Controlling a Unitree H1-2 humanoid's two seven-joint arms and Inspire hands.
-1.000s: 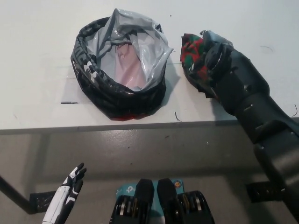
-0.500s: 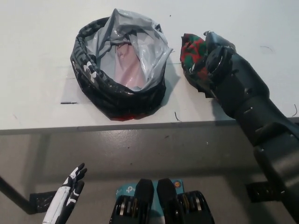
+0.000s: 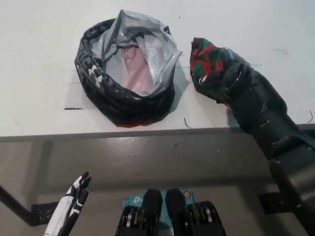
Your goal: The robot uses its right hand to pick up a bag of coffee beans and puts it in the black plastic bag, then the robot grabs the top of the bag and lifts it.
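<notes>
Coffee bag [image 3: 205,58], red and green, lay on the white counter [image 3: 39,59] just right of the open black plastic bag [image 3: 125,69], touched by the black right hand [image 3: 227,78]; white left hand [image 3: 74,196] hung open below the counter edge.

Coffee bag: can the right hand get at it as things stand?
Probably yes. The right hand is already against the red-and-green coffee bag on the table, right of the black plastic bag, with nothing between. Whether it grips yet is unclear.
</notes>
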